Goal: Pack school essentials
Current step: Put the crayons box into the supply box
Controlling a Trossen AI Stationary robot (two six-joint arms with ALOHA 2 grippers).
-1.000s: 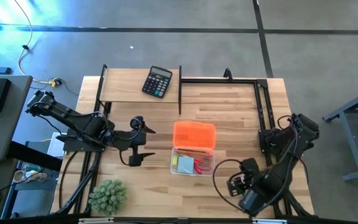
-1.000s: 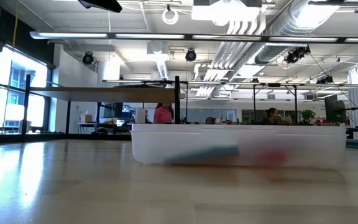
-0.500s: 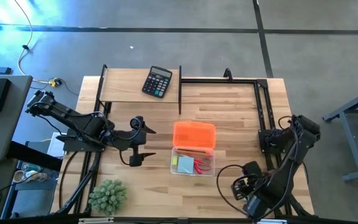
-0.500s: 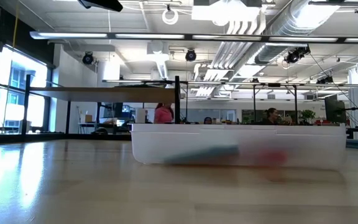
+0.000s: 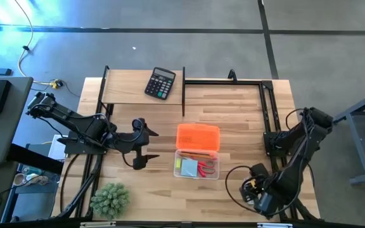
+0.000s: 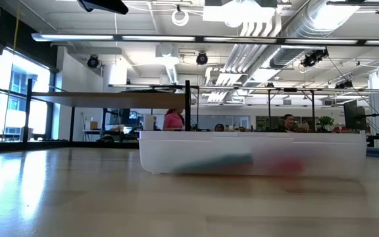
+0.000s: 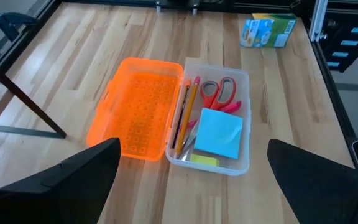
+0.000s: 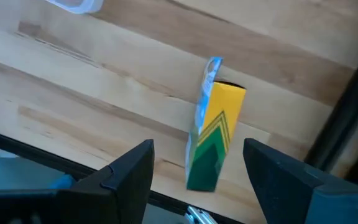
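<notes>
While left gripper [image 5: 146,144] waits open beside clear box [image 5: 197,164], right gripper [image 5: 251,190] has swung toward bench's near right corner, open, empty, over green-yellow packet [image 8: 211,134]; pickup pending.

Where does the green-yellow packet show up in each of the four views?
High view: not discernible; the right gripper hangs over that spot, near the table's right front corner.
Low view: not in it.
Left wrist view: green-yellow packet at the far table edge, beyond the clear box.
Right wrist view: packet lying on bare wood between the open fingers.
Shared landmark: the clear box, whose corner shows at the right wrist view's edge.
</notes>
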